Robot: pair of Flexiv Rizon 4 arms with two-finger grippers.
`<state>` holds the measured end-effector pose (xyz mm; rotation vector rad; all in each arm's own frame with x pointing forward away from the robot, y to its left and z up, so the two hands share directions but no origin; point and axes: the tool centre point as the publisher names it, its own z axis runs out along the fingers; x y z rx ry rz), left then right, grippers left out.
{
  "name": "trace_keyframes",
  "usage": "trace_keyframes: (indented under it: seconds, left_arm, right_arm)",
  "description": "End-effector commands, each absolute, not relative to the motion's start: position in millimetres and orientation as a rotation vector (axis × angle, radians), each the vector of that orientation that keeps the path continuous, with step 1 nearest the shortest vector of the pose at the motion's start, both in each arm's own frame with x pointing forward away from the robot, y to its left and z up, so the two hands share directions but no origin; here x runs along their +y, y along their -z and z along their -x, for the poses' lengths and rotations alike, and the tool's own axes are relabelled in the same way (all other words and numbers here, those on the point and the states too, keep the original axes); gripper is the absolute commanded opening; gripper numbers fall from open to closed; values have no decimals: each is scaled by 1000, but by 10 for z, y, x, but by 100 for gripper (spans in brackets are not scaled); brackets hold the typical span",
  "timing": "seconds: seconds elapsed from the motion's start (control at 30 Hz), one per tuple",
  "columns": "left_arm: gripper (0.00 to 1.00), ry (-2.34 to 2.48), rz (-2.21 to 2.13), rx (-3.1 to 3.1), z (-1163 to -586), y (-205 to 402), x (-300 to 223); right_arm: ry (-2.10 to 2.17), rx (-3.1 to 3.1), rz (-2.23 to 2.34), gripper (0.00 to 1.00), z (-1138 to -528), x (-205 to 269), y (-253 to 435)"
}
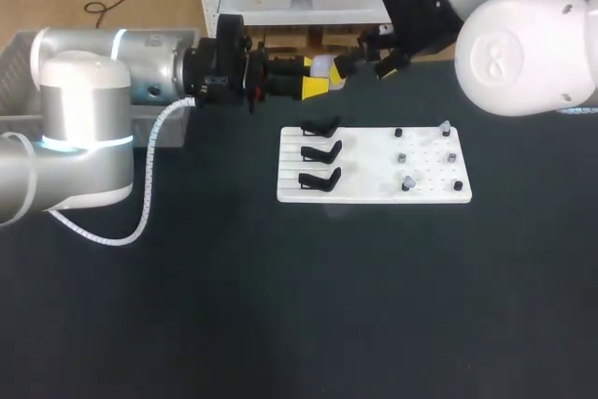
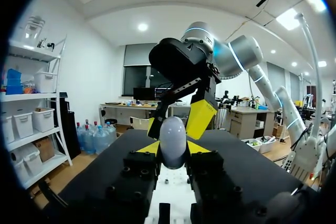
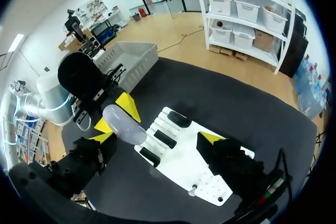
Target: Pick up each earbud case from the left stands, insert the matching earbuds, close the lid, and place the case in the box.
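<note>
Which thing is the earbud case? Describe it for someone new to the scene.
Find the white board on the dark table, then look beyond its far edge, in the air. The earbud case is the smooth white pod between the left gripper's jaws, unlike the black stands on the board.

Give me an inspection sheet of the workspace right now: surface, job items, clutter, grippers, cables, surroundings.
Surface: black table with a white board near its middle.
Job's things: earbud case held up off the board, apparently closed; three black stands on the board, all bare; small pegs on the board's other side, earbuds too small to tell; grey box beside the table.
Clutter: nothing seen.
Grippers: left gripper shut on the earbud case; right gripper open, close beside the case.
Cables: white coiled cable hangs along the left arm, clear of the board.
Surroundings: nothing seen reaching over the table.
</note>
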<state>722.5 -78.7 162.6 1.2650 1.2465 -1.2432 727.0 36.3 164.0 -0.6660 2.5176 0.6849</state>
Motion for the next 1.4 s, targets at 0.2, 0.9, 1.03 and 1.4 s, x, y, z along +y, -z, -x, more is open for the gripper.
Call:
trace_keyframes:
  seconds: [0.2,0.9,1.03,1.4]
  left_arm:
    - [0,1245,-1267,1244,-7203,-1616,-795]
    - [0,1290,-1248,1088,-7140,-1690,-752]
    - [0,1292,-1251,1084,-7138,-1694,-751]
    - [0,1283,-1258,1105,-7103,-1686,-714]
  right_arm:
    - [-671,2494,634,100,-7345,327,-1735]
    - [-294,2267,587,100,-7162,-424,-2071]
    - [-255,2313,595,100,-7173,-559,-1977]
    - [9,2486,686,100,-7235,-843,-1496]
